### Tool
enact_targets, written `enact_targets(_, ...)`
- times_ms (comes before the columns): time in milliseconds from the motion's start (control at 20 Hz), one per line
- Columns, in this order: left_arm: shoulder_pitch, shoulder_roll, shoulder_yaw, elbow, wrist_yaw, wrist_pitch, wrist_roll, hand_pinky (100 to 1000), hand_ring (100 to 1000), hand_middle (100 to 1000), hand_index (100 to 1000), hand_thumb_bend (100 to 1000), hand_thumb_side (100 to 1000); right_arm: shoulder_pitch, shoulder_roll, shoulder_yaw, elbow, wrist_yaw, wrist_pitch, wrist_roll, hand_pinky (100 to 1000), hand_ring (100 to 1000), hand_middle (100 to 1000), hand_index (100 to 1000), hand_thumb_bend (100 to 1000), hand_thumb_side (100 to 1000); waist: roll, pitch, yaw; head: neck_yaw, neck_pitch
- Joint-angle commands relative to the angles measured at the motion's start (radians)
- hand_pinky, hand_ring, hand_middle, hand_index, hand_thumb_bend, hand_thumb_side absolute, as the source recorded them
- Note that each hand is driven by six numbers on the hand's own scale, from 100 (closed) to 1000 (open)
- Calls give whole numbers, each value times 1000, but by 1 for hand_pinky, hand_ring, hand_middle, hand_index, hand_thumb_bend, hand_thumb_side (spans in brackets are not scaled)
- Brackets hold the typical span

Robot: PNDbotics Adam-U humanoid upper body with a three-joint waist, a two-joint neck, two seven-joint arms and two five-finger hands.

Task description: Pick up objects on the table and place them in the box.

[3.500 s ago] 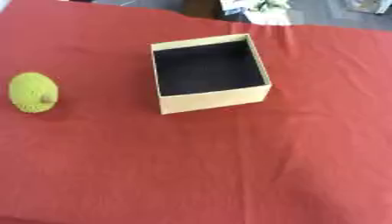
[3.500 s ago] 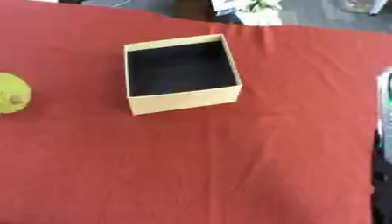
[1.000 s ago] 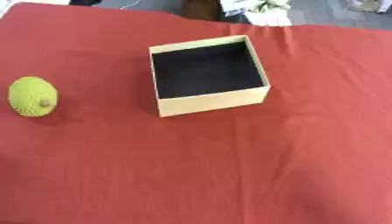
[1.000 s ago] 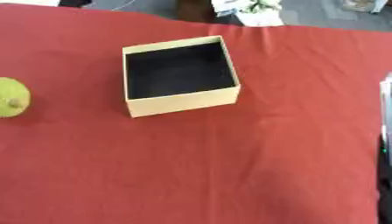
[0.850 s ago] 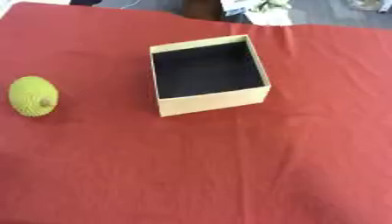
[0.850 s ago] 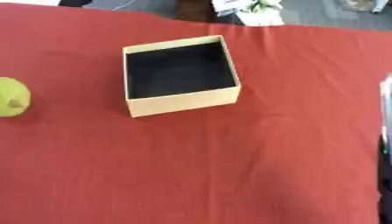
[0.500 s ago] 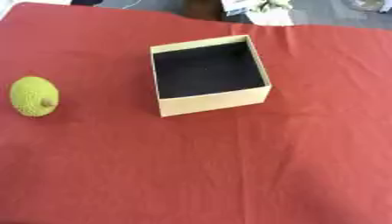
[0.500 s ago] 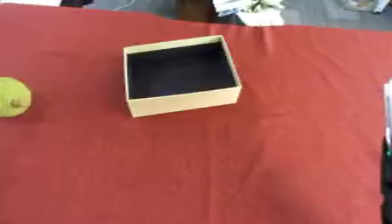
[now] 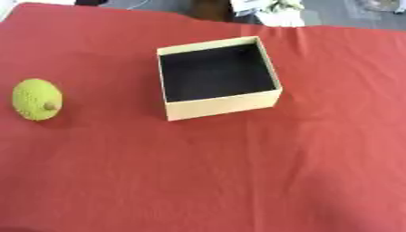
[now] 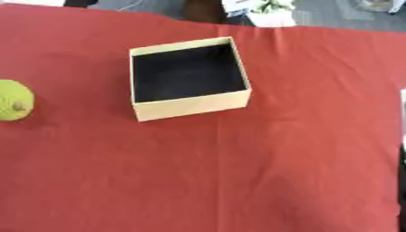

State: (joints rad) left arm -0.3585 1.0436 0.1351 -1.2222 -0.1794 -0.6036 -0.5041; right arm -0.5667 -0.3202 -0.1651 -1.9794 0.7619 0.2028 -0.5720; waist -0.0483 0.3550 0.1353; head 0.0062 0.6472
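Left eye view: red cloth (image 9: 238, 172) covers the counter, lightly wrinkled. Open tan cardboard box (image 9: 224, 104) with a dark inside sits upper centre, turned a bit askew, nothing visible in it. Yellow-green textured fruit-like object (image 9: 36, 99) with a small brown stem end lies on the cloth at the left edge, well apart from the box, left of its front wall level. Beyond the far cloth edge there is grey floor and some pale clutter (image 9: 269, 6), too blurred to name. No robot hand shows here, so state of the fingers cannot be told. Right eye view: same layout, box (image 10: 190, 107) shifted toward the left, the yellow-green object (image 10: 12, 106) partly cut off by the left picture edge, still on the cloth and outside the box. At the right edge a thin dark and pale strip (image 10: 402, 136) runs down the side; cannot tell what it is. Neither hand visible in this view either, fingers not seen.
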Motion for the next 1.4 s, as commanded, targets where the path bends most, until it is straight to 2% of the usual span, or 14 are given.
enact_targets(50,-30,31,-10,5,27,-125,-181,822,849,806,900,465,100,-13,-11,0,-21,-5,-5,1,728,862,552,519,100,608,10,-17,-3,7,-15)
enact_targets(350,-26,25,-18,-37,31,-130,-222,822,851,815,901,472,100,-11,-10,0,-21,-9,-7,-2,727,865,552,519,100,608,15,-13,-3,11,-17)
enact_targets(650,-54,12,-51,-63,-64,-128,-178,830,863,832,905,484,100,-13,-5,4,-21,-10,-13,-2,727,864,552,519,100,609,15,-16,-4,17,-19)
enact_targets(1000,-139,-47,-99,7,-171,-124,-128,826,861,824,898,484,100,-13,3,6,-21,-14,-16,-2,727,866,552,519,100,609,14,-16,-14,28,-21)
enact_targets(1400,-201,-100,-126,84,-171,-159,-189,823,860,821,891,466,100,-11,9,7,-21,-21,-20,-5,727,868,552,519,100,609,13,-15,-19,36,-19)
